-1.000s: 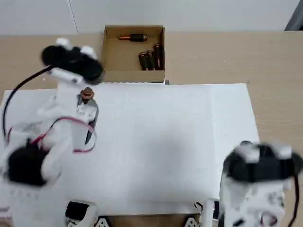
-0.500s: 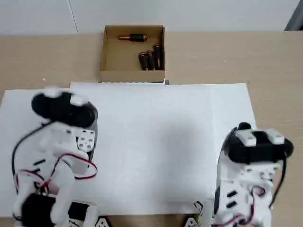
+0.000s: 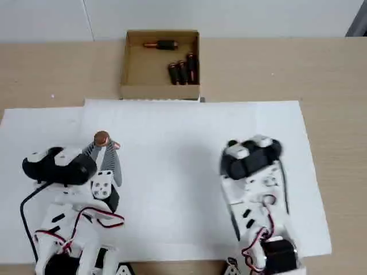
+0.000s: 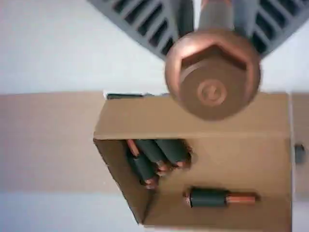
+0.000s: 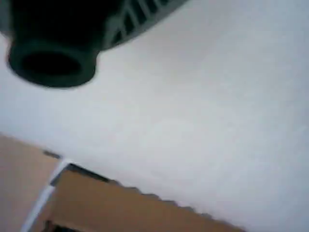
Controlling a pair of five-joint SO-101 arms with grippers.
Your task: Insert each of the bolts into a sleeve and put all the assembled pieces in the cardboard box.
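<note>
Arms shifted; left gripper [image 3: 104, 146] clamps copper hex-head bolt [image 4: 212, 72], right gripper [image 5: 65, 31] grips black sleeve [image 5: 50, 65].

Bolt [image 4: 212, 77] in left gripper [image 4: 215, 12] is reading shiny copper. The gripper's fingers [image 4: 140, 24] are showing grey, slatted pattern. Sleeve [image 5: 50, 63] is showing black next to right gripper's grey ribbed finger [image 5: 140, 14]. Cardboard box [image 3: 133, 69] is reading plain brown, and the pieces [image 3: 182, 71] inside are showing black with copper ends. Sheet [image 3: 200, 172] is looking white, table [image 3: 287, 69] light wood. Left arm [image 3: 69, 212] and right arm [image 3: 255, 195] are showing white shells, black motors, red wires.
</note>
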